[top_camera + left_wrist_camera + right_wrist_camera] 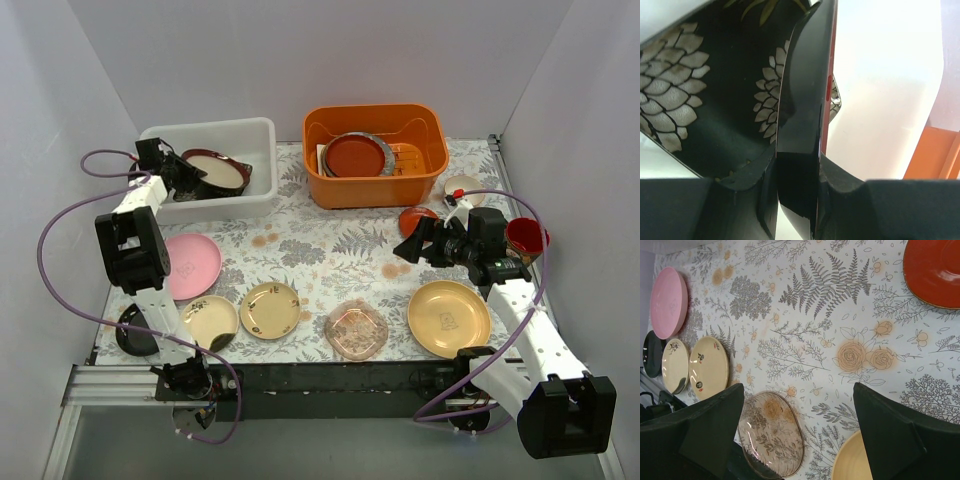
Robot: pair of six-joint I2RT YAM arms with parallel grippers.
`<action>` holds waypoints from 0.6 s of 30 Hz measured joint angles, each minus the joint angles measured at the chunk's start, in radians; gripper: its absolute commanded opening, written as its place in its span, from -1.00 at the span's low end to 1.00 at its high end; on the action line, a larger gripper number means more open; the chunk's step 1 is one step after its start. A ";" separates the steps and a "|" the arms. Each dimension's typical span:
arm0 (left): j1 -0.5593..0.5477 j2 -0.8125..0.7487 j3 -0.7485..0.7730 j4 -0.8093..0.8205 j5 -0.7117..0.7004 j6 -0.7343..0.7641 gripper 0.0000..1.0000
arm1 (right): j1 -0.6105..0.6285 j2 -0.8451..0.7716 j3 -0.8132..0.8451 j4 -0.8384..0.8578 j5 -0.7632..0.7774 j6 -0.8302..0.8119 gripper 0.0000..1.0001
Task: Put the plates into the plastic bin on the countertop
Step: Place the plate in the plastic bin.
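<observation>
**In the plastic bin (225, 207): a dark-rimmed glossy plate (215, 168), gripped**

We see the counter (330, 250) carrying the bin at upper left of the top view. There the left end effector (185, 172) clamps the glossy plate's rim, beside a black floral plate (705, 100). At mid-right the right end effector (408, 248) hangs with its fingers spread wide above the counter. Outside the bin lie a gold plate (449, 318), pink plate (190, 265), clear glass plate (356, 329), cream plates (270, 309), black plate (135, 330) and small red plate (417, 218).

Top: high, rear. Left wrist: tight inside plastic bin (880, 100). Right wrist: near countertop (805, 365), shared.
</observation>
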 measured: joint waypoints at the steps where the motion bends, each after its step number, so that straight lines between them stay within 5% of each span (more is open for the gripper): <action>1: 0.001 0.001 0.003 0.000 0.002 0.000 -0.99 | 0.000 0.000 0.000 0.000 0.000 0.000 0.95; 7: 0.006 0.025 0.034 -0.003 0.002 0.013 -0.39 | 0.000 0.000 0.000 0.000 0.000 0.000 0.95; 18: 0.033 0.080 0.076 -0.048 0.012 0.023 -0.19 | 0.000 0.002 0.000 0.000 -0.003 0.000 0.95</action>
